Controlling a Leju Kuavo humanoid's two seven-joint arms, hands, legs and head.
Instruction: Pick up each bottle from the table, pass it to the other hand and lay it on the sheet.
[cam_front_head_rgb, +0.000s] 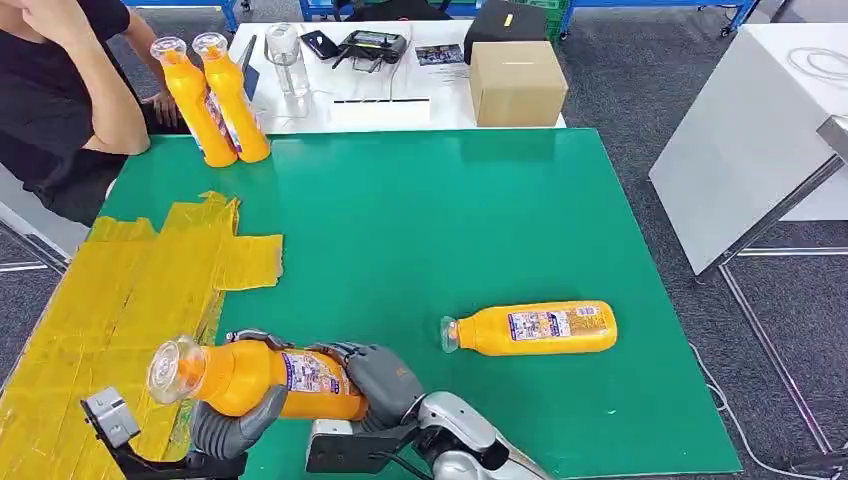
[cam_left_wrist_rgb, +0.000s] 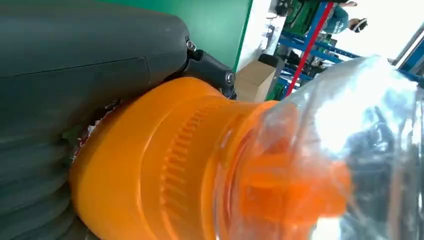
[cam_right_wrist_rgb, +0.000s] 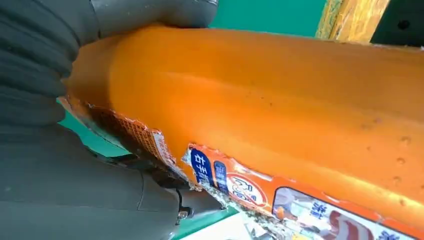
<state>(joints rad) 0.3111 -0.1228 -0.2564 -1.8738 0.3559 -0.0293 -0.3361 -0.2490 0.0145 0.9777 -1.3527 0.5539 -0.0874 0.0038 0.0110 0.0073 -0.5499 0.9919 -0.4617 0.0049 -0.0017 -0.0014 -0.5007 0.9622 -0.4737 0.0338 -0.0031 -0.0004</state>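
At the near edge of the green tabletop (cam_front_head_rgb: 430, 240), we see one orange plastic bottle with a clear cap (cam_front_head_rgb: 255, 378) held horizontally between both hands, cap pointing toward the yellow sheet (cam_front_head_rgb: 120, 300). Our right hand (cam_front_head_rgb: 375, 380) wraps the base end of this held bottle, grey fingers curled over the labelled body; in the right wrist view the same hand (cam_right_wrist_rgb: 65, 150) closes around the orange wall (cam_right_wrist_rgb: 280, 115) beside the torn label. Our left hand (cam_front_head_rgb: 235, 425) cups the bottle from below near its shoulder, thumb and fingers bent up against it. In the left wrist view the left hand (cam_left_wrist_rgb: 75, 75) presses against the ribbed orange neck (cam_left_wrist_rgb: 165, 170), with the clear cap large in the foreground. Both hands therefore have hold of the bottle at once.

The held bottle sits over the boundary between the green surface and the yellow sheet, which covers the left part of the tabletop in wrinkled, taped strips.

A second orange bottle (cam_front_head_rgb: 530, 329) lies on its side on the green surface, well apart to the right, cap pointing left. Two further orange bottles (cam_front_head_rgb: 215, 100) stand upright, touching each other, at the far left corner.

A person in a dark shirt (cam_front_head_rgb: 60, 90) sits beside that corner. Beyond the green surface, a white table (cam_front_head_rgb: 330, 110) carries a brown cardboard box (cam_front_head_rgb: 517, 83).
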